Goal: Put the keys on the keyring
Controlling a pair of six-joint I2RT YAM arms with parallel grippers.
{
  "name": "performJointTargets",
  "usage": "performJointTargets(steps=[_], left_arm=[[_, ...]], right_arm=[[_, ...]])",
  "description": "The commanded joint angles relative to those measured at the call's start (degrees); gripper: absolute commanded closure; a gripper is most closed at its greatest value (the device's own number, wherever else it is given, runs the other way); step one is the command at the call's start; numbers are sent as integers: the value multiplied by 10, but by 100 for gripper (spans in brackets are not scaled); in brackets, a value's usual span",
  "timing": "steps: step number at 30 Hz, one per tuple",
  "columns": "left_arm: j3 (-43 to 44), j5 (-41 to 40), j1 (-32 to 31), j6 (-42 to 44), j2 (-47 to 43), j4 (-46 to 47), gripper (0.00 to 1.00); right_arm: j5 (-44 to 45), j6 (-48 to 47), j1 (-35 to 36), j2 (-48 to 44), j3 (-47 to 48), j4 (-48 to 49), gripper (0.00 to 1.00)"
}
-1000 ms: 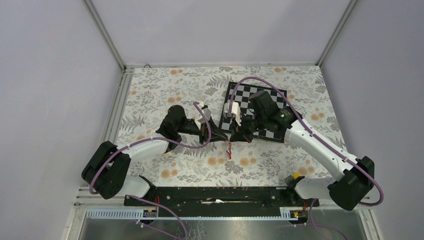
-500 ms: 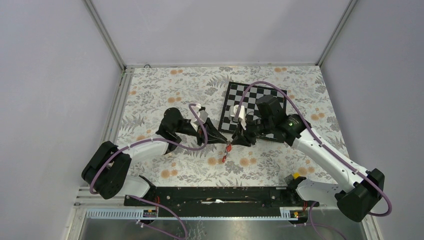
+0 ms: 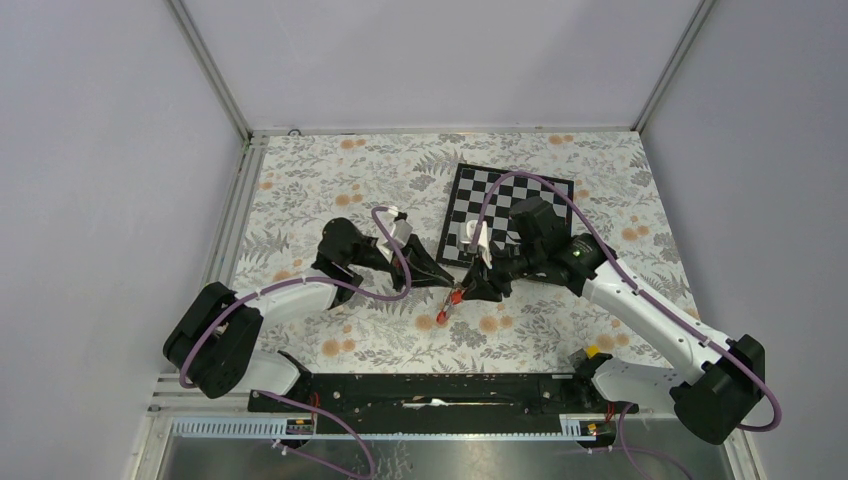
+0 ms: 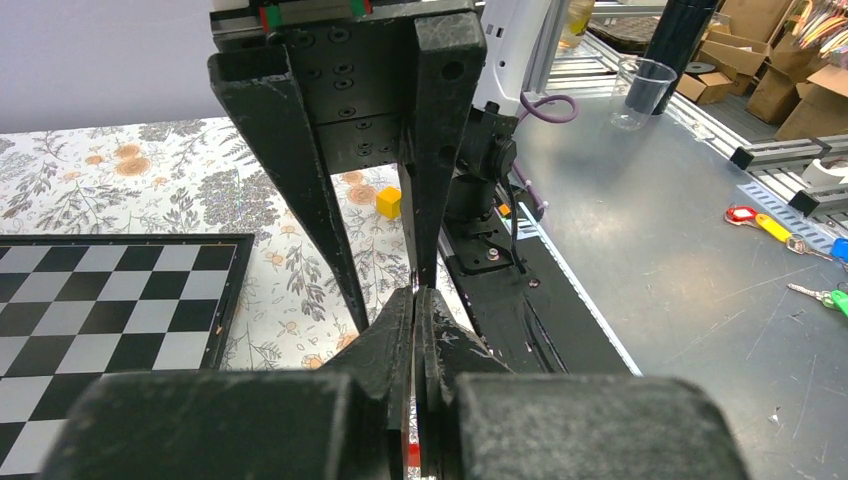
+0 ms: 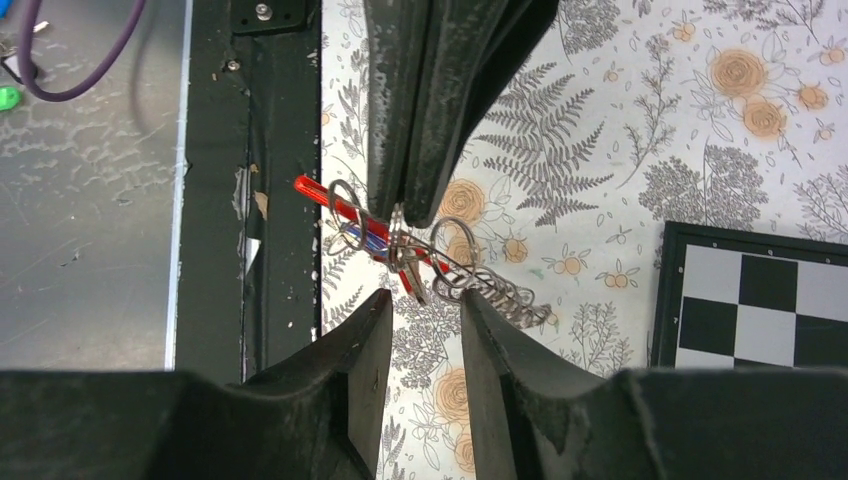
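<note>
**Left arm's got the key bundle pinched, right one is open just beside it**

So both arms meet in the middle of the floral cloth (image 3: 330, 180), just off the near-left corner of the chessboard (image 3: 500, 190). The left gripper (image 3: 440, 275) is clamped all the way shut. From the right wrist view, its tips (image 5: 400, 205) pinch a thin wire loop of the keyring (image 5: 455, 235), though I can't tell exactly which loop. The whole tangle dangles from there, above the cloth.

The keys are bunched up in that same tangle. The red key (image 5: 325, 195) sticks out toward the black rail (image 5: 280, 150), and the blue key (image 5: 372, 240) lies tucked right under it, mostly hidden by the wire. There's also a little coil spring (image 5: 500, 293) trailing off the other side, toward the chessboard.

The right gripper (image 5: 427, 300) is partway open with nothing between its fingers (image 5: 360, 350). The bundle sits just past its fingertips, lined up with the gap. I can't say if it touches them.

In the left wrist view the shut fingers (image 4: 440, 400) point right at the right gripper's spread ones, and there's a tiny speck of red low between them.
</note>
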Motion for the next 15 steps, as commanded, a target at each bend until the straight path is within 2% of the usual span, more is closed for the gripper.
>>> performJointTargets(steps=[1, 9, 15], left_arm=[[-5, 2, 2, -1, -5, 45, 100], [-4, -6, 4, 2, -4, 40, 100], [-7, -5, 6, 8, -9, 34, 100]], right_arm=[[-35, -16, 4, -8, 3, 10, 61], [-42, -13, 4, -6, 2, 10, 61], [-2, -19, 2, -24, -5, 9, 62]])
